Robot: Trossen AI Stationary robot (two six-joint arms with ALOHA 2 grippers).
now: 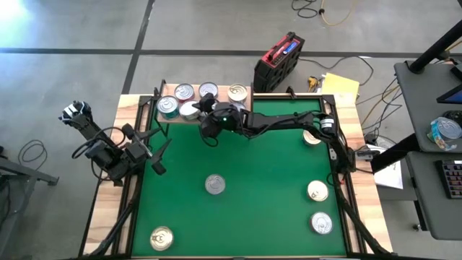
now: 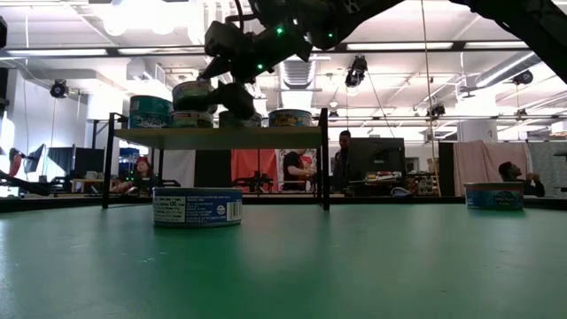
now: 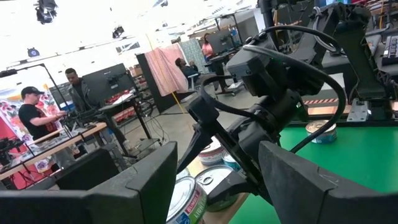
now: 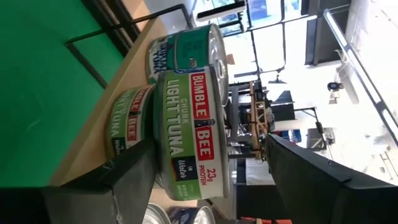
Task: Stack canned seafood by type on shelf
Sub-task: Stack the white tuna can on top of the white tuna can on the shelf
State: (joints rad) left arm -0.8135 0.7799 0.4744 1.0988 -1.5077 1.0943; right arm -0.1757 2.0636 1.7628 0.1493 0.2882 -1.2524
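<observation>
Tins (image 1: 186, 92), silver-topped and round, crowd the light-wood shelf (image 1: 242, 99).

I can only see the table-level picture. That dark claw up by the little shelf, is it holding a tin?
Observer: No. Its wrist camera shows the right gripper open around a light tuna tin that rests on another tin on the shelf.
Operator: How many tins lie on the green mat? I see two.
Observer: From above, five on the green mat.
Operator: And the other arm?
Observer: The left gripper waits open at the mat's left edge.
</observation>
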